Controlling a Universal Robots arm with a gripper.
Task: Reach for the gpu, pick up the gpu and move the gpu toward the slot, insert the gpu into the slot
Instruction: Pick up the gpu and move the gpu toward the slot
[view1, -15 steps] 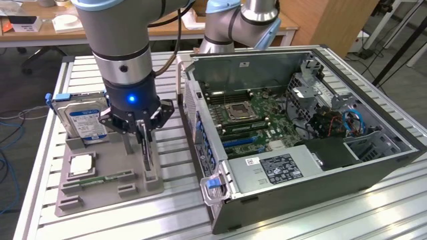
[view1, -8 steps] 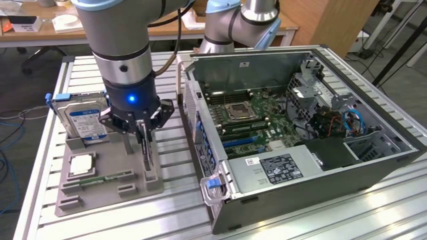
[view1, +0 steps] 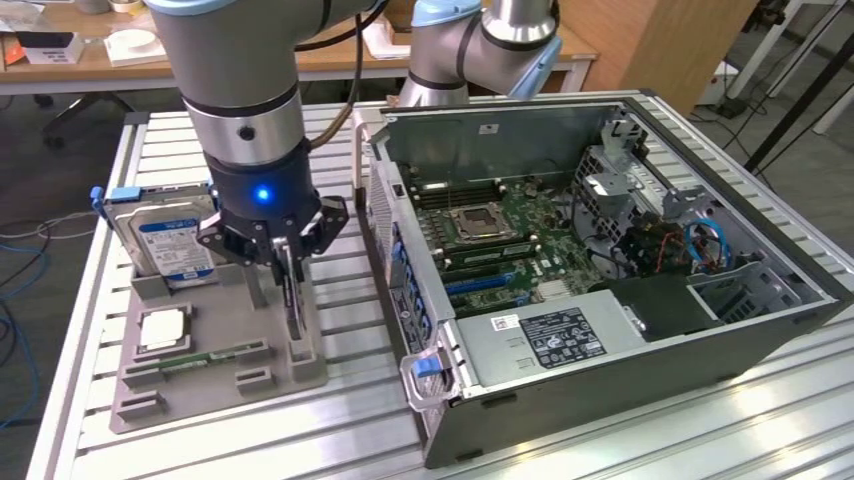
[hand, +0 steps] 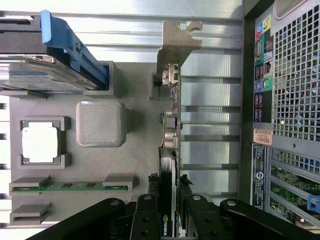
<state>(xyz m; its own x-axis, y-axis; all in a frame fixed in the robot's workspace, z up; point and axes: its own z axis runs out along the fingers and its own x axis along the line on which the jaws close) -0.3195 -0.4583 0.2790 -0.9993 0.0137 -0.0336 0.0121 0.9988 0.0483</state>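
Gpu (view1: 292, 305) (hand: 170, 130): one, on edge in gray tray (view1: 220, 388), long axis along PC case (view1: 601, 400) rear, bracket toward the single hard drive (view1: 167, 240). Claw (view1: 286, 262) clenched on it.

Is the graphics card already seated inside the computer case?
No, the graphics card stands on edge in the grey tray beside the case.

Ext. cam: high, angled down over table (view1: 747, 425), mid-range. Wrist cam: close, aimed straight down past pincer (hand: 169, 186). Shared: tray (hand: 135, 90), gpu (hand: 170, 131), case (hand: 292, 75) rear w/ ports.
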